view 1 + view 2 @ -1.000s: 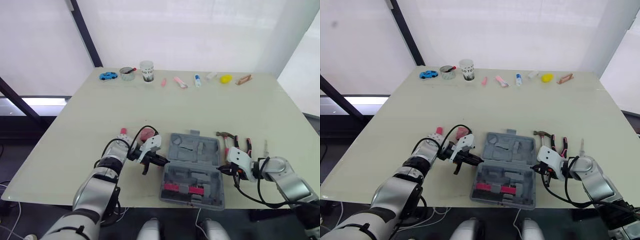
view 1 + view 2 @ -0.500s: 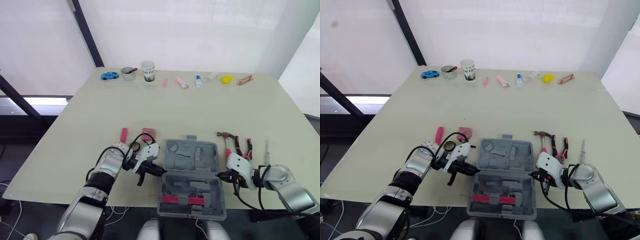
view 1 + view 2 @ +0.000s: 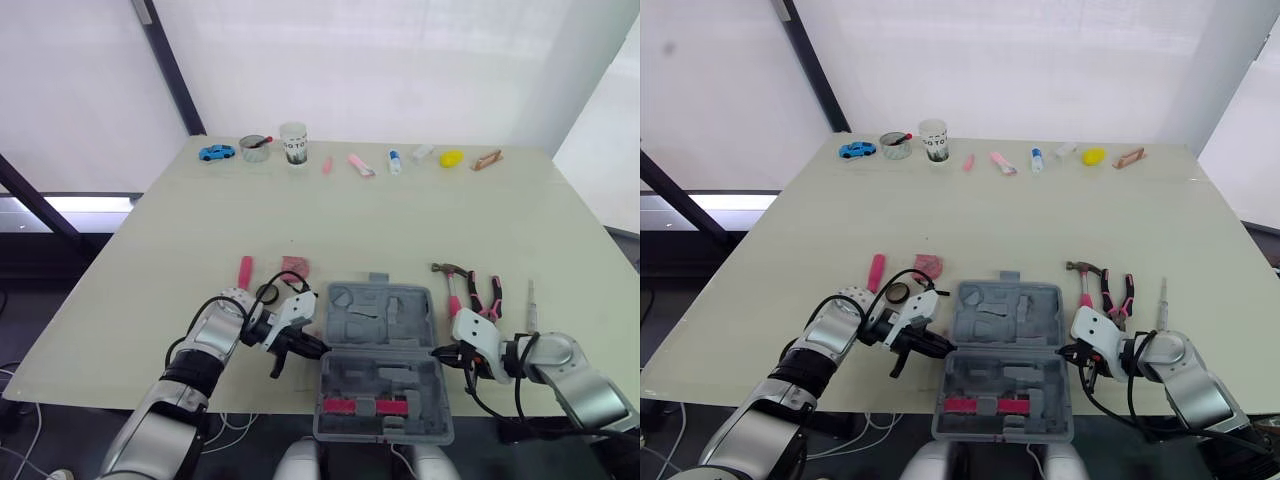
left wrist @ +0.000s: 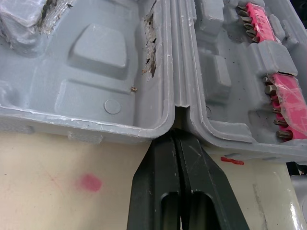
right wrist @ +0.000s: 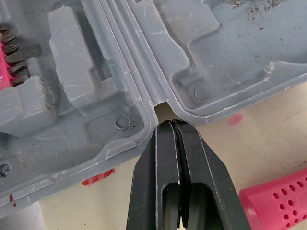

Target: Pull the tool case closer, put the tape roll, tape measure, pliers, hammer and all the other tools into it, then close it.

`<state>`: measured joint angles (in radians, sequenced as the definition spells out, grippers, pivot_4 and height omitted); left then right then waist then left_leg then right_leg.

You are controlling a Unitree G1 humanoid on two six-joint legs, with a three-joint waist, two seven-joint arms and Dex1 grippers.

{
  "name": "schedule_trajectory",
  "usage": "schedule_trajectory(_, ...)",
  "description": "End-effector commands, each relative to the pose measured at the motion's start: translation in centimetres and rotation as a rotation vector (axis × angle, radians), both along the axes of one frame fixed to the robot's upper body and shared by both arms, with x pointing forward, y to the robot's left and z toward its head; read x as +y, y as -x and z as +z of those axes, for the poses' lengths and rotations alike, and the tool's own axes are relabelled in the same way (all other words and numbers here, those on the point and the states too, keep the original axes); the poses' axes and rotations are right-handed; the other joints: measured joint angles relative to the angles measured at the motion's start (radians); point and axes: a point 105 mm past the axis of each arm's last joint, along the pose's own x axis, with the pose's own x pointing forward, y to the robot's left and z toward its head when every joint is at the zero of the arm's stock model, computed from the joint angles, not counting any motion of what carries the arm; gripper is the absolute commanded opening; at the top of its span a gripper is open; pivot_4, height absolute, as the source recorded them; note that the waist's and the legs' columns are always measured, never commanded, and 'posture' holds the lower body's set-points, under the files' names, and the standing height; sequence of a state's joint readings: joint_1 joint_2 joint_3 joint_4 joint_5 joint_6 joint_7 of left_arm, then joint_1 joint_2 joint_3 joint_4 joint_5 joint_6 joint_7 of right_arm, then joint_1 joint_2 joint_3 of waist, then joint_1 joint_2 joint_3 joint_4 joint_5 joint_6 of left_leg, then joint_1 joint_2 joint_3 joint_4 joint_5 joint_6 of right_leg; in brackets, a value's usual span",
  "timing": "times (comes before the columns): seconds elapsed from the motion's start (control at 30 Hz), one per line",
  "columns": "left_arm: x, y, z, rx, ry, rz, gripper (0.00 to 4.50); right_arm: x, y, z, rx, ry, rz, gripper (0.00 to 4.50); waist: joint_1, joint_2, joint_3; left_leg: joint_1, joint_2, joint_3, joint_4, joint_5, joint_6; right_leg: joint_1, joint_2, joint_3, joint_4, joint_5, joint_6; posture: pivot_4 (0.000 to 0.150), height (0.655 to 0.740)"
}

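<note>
Cream tabletop (image 3: 400, 220) is being occupied at its near edge by an opened grey plastic tool case (image 3: 383, 350), hinge running left-right. Its hinge ends are being touched by the left gripper (image 3: 312, 347) and right gripper (image 3: 441, 354), fingers clenched empty. Pink bit strips (image 3: 363, 406) are being held in the near half.

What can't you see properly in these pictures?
- Cup: its writing is too small to read in the eye views.
- Tape roll: partly behind the left gripper's cable in the right eye view.
- Pink handle: cut off by the edge of the right wrist view; hammer or pliers, cannot tell.
- Case: its far ends are cut off in both wrist views.
</note>
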<state>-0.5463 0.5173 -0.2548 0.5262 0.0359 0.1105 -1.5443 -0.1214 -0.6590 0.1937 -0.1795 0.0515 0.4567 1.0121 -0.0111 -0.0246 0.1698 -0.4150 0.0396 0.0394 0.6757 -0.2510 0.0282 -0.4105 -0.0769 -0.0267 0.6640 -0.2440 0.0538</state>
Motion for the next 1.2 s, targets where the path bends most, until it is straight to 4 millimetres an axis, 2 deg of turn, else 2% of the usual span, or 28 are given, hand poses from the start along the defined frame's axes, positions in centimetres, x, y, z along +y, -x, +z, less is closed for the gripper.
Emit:
schedule_trajectory(0.03, -1.2, 0.7, 0.1, 0.009, 0.021, -0.058, 0.08, 2.1, 0.7, 0.8, -0.005, -0.066, 0.080, 0.01, 0.000, 0.000, 0.000, 0.000, 0.000, 0.000, 0.000, 0.000, 0.000, 0.000, 0.000, 0.000, 0.000, 0.000, 0.000, 0.150, 0.7400)
schedule_trajectory(0.37, -0.7, 0.5, 0.2, 0.016, 0.017, -0.039, 0.08, 1.9, 0.8, 0.6, 0.006, -0.062, 0.073, 0.01, 0.000, 0.000, 0.000, 0.000, 0.000, 0.000, 0.000, 0.000, 0.000, 0.000, 0.000, 0.000, 0.000, 0.000, 0.000, 0.150, 0.7400)
schedule_trajectory(1.2, -1.1, 1.4, -0.3, 0.046, 0.034, -0.025, 0.08, 1.1, 1.3, 0.2, 0.029, -0.036, 0.065, 0.01, 0.004, 0.000, 0.000, 0.000, 0.000, 0.000, 0.000, 0.000, 0.000, 0.000, 0.000, 0.000, 0.000, 0.000, 0.000, 0.150, 0.7400)
